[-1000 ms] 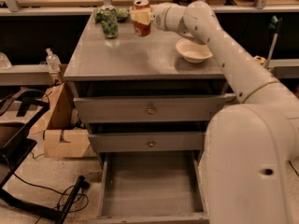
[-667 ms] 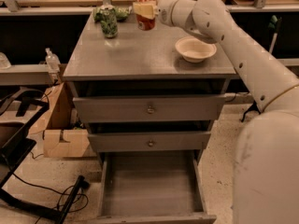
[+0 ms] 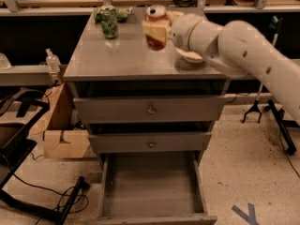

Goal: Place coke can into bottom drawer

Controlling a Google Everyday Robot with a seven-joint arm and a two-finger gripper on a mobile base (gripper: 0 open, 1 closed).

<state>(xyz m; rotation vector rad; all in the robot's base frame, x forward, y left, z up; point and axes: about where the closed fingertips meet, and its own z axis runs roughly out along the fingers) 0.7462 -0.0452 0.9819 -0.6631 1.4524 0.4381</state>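
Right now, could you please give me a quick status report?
Claw shut on coke can, over the cabinet top. Bottom drawer open below. Green can and bowl on top, off to the sides.

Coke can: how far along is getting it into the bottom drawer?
Done: bottom drawer stands open. In hand: gripper shut on the coke can, apparently just above the cabinet top. Left: carry it down over the drawer and release.

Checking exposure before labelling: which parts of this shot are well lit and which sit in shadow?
Camera view: the cabinet top is evenly lit, as is the gripper holding the coke can above it; the bottom drawer floor is dimmer yet readable; the gap under the top is deep shadow.
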